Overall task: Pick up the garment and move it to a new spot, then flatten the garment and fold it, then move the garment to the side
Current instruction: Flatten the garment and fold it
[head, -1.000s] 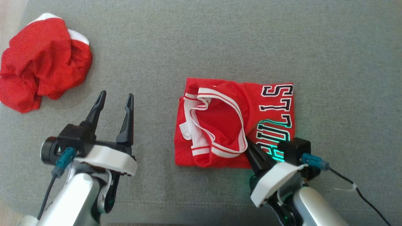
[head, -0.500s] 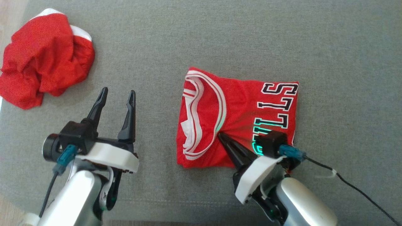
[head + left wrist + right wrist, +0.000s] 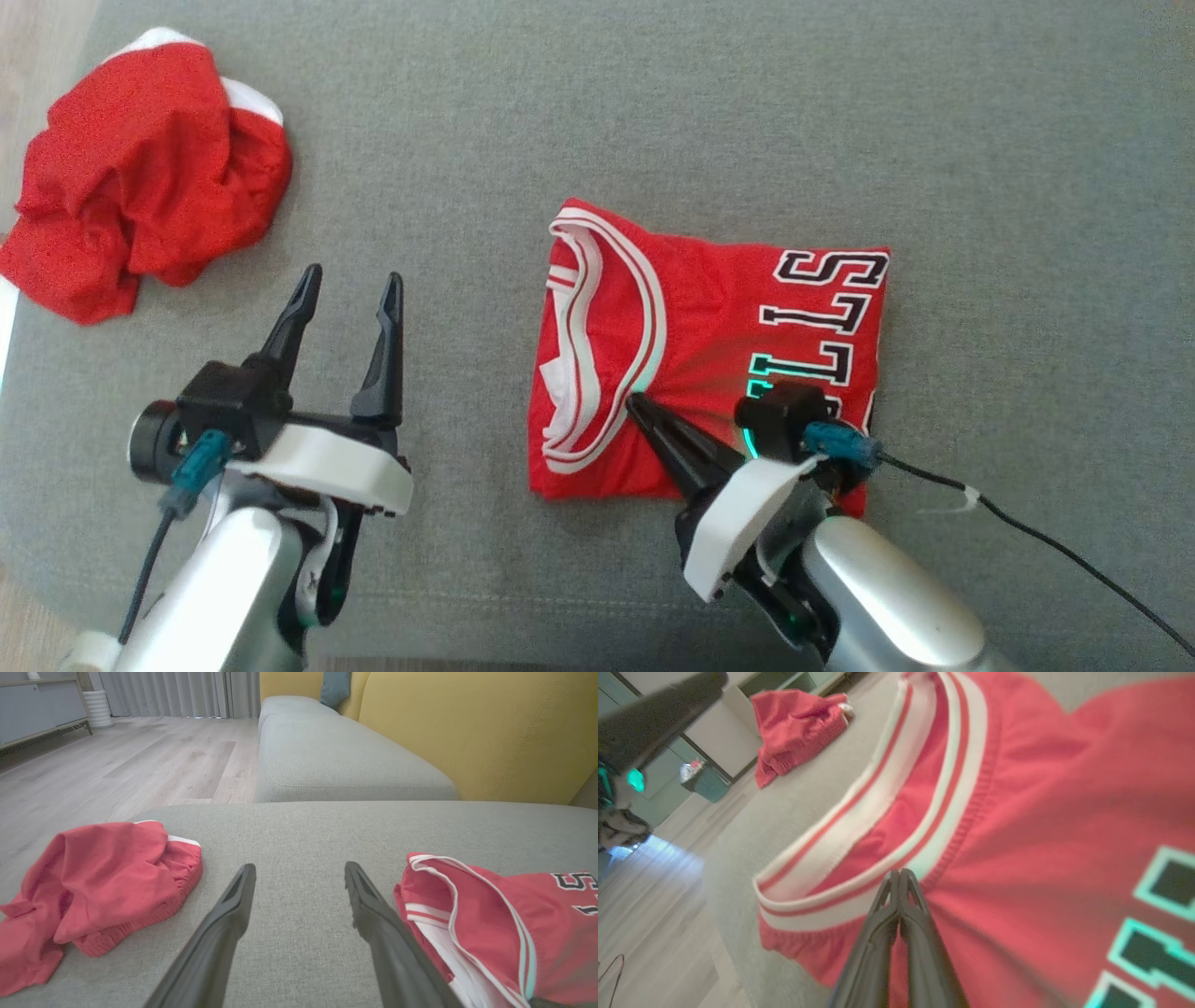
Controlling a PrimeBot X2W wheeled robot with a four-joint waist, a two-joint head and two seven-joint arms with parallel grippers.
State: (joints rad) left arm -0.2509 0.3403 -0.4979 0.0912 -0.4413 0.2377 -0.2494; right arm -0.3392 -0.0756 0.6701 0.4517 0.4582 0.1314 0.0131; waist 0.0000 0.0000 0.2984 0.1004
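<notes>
Lying crumpled far left is one red-and-white cloth heap (image 3: 140,177); beside it the left gripper (image 3: 353,275) hovers with its fingers spread wide. On the grey fabric cushion (image 3: 747,112), the folded red mesh jersey (image 3: 709,317) shows its striped trim smoothed since a second ago — flattening looks nearly done — under the right gripper (image 3: 637,403), tips closed together and pressing the cloth. Two garments, two grippers.

1. Your head camera looks steeply down from above the near edge of the grey seat cushion (image 3: 653,112), far enough off to take in most of the seat.
2. Your left wrist camera sits low over the cushion's left part. It faces far along the left gripper (image 3: 300,868)'s fingers toward the yellow backrest (image 3: 467,732) and wooden floor (image 3: 140,760).
3. Your right wrist camera is rolled sideways, very near the folded jersey (image 3: 1041,788), facing far-left.
4. All three views share the jersey and the crumpled red shorts (image 3: 149,168) at far left.
</notes>
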